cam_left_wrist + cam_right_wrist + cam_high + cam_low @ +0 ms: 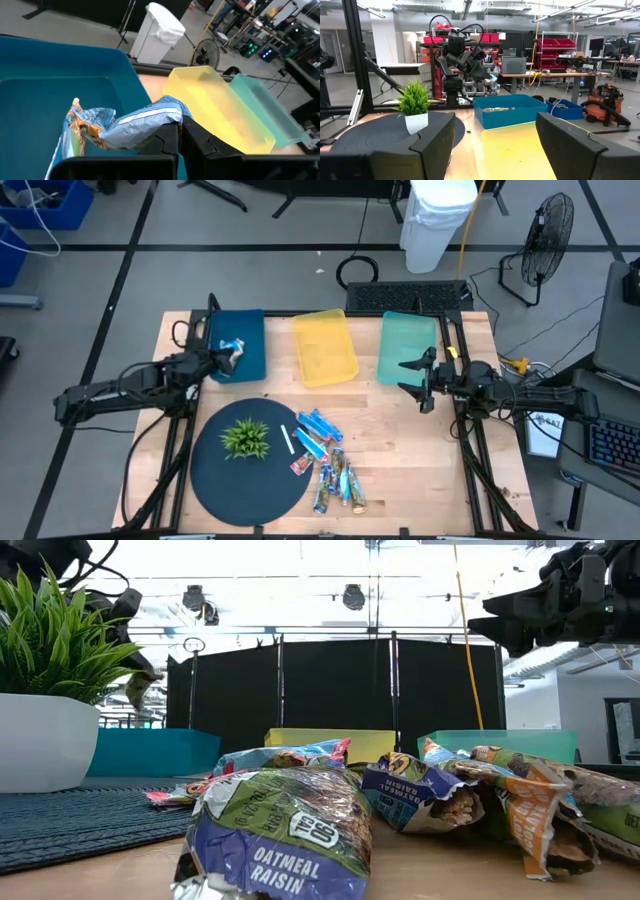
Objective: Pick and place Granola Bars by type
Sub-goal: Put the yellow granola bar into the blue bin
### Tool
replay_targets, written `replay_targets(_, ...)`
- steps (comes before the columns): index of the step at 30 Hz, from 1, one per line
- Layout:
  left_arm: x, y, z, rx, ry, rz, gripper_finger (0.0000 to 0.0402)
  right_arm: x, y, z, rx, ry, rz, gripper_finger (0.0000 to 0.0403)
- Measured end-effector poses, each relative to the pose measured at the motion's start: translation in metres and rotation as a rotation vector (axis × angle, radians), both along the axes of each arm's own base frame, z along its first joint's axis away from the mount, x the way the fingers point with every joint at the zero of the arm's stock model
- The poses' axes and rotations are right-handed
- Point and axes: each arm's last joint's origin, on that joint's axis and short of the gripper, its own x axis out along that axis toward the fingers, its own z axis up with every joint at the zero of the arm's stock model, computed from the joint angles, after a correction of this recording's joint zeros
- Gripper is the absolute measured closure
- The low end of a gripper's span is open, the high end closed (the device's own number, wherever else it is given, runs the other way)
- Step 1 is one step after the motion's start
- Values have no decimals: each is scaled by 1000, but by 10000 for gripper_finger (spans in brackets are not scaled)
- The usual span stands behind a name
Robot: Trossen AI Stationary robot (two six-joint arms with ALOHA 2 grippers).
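Wooden tabletop (400,450) scene: left gripper (222,360) sits clamped on a crinkly light-blue granola bar wrapper (132,122) over the dark blue plastic bin (250,340) at 11 o'clock. Right gripper (418,377), fingers spread apart, hangs by the teal bin (405,330) at 2 o'clock, and the remaining shiny bars (330,465) lie piled around 6 o'clock.

Both arms are dark, near-black jointed links with black cables looped at their sides, the left hand (222,360) and right hand (418,379) each ending in two blocky, angular matte-black fingers (427,145).
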Motion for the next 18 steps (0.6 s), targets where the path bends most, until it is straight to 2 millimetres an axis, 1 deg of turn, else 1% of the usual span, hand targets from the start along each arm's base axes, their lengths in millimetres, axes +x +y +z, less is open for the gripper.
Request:
replay_targets(7, 6, 1, -7, -41, 63, 3, 388, 0, 0, 0, -18, 3, -3, 136)
replay_targets(13, 11, 2, -12, -67, 105, 9, 394, 0, 0, 0, -17, 3, -3, 136)
replay_targets(18, 11, 3, -13, -71, 107, 8, 358, 0, 0, -1, -16, 11, -3, 136)
